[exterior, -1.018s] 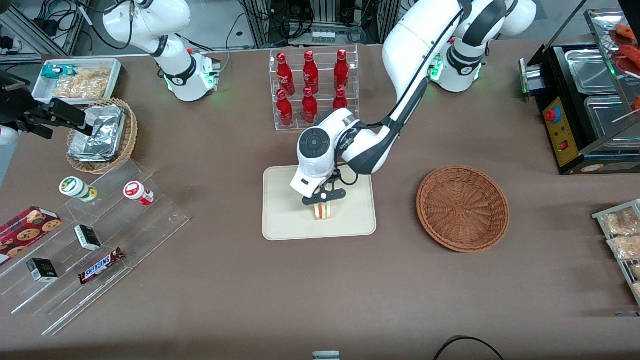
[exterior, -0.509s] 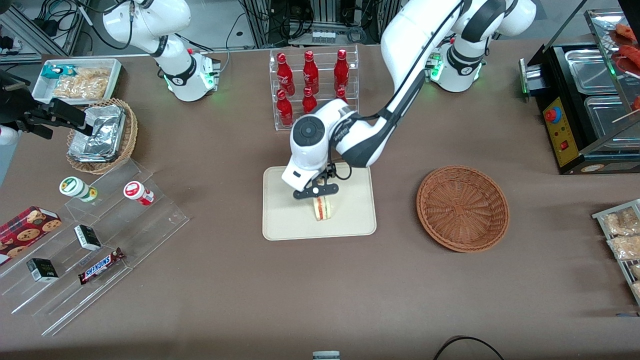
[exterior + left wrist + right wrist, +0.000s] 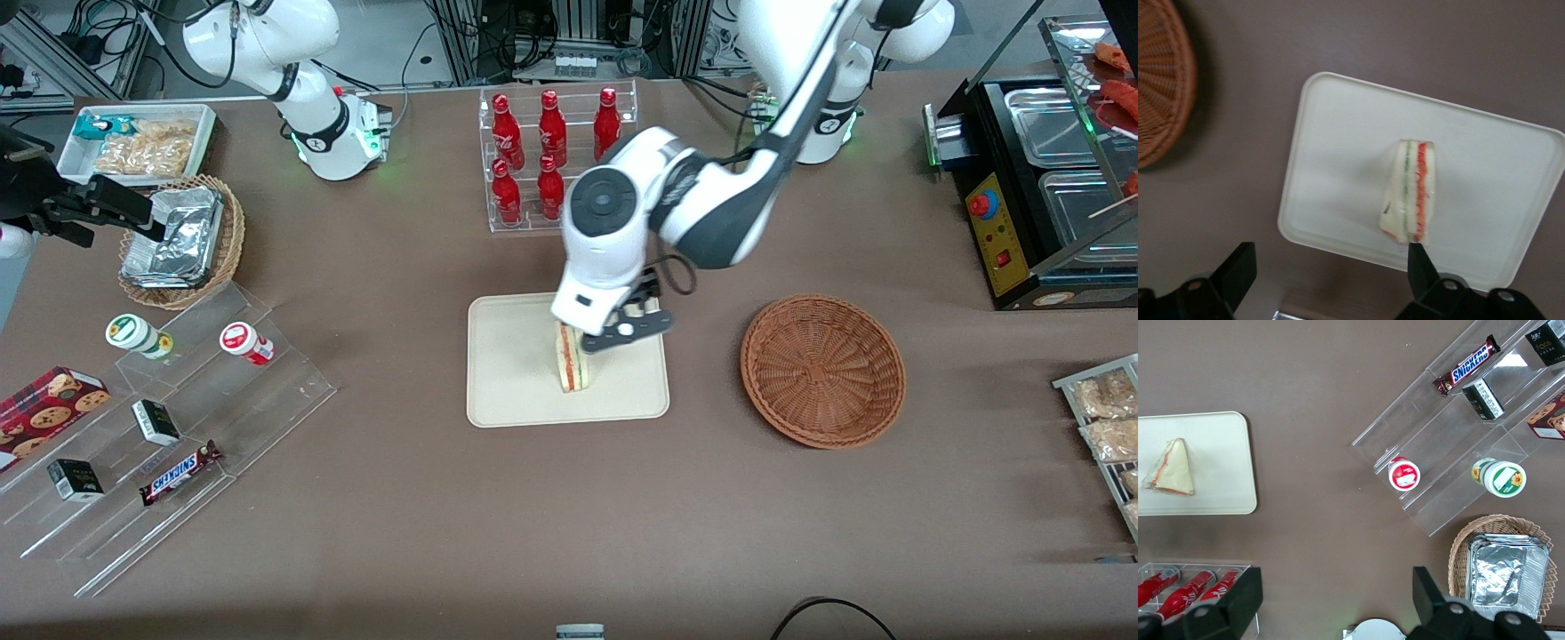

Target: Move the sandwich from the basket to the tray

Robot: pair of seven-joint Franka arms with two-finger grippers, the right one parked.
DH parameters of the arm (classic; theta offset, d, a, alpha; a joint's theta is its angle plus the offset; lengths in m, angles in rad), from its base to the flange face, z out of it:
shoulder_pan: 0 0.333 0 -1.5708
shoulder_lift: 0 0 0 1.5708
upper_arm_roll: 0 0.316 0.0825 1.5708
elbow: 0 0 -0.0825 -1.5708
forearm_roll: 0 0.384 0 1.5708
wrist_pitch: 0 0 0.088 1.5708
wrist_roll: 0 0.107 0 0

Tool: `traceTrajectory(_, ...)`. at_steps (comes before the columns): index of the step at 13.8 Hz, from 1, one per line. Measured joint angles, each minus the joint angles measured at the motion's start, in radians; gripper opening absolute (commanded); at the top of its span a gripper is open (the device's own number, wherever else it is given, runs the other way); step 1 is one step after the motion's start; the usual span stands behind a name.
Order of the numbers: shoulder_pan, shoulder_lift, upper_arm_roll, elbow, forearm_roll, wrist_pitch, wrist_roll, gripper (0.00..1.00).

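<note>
Cream plastic tray [image 3: 516, 373], flat and rectangular with rounded corners and a low rim, bears one sandwich [image 3: 569, 363]. One pale bread wedge, it stands on edge near the tray's middle, its cut side with red-orange and green layers facing up. Its long axis runs from nearer the front camera toward the bottle rack [image 3: 558, 156]; in the right wrist view the triangular face shows, with its apex aimed away from the rack [image 3: 1185, 587]. One gripper [image 3: 622, 327] hovers above the tray, just beside the sandwich on the working arm's side, clear of it, jaws spread wide and holding nothing; the left wrist view shows both black fingertips [image 3: 1238, 270] apart over the tray edge [image 3: 1338, 133] and sandwich [image 3: 1408, 193]. One round, shallow basket [image 3: 823, 370] of reddish-brown wicker sits well apart, toward the working arm's end. Six red bottles fill the clear acrylic rack.
</note>
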Motion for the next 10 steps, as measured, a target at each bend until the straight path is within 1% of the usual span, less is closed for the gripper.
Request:
traceTrajectory(2,0.051,-0.025,0.002,-0.007,0.0,-0.051,0.0,1.0)
traceTrajectory(4,0.104,-0.044,0.003,-0.033,0.001,-0.058,0.036,1.0)
traceTrajectory(7,0.193,-0.107,0.006,-0.118,0.001,-0.063,0.162,1.0)
traceTrajectory(10,0.295,-0.184,0.007,-0.192,0.001,-0.108,0.316,1.0)
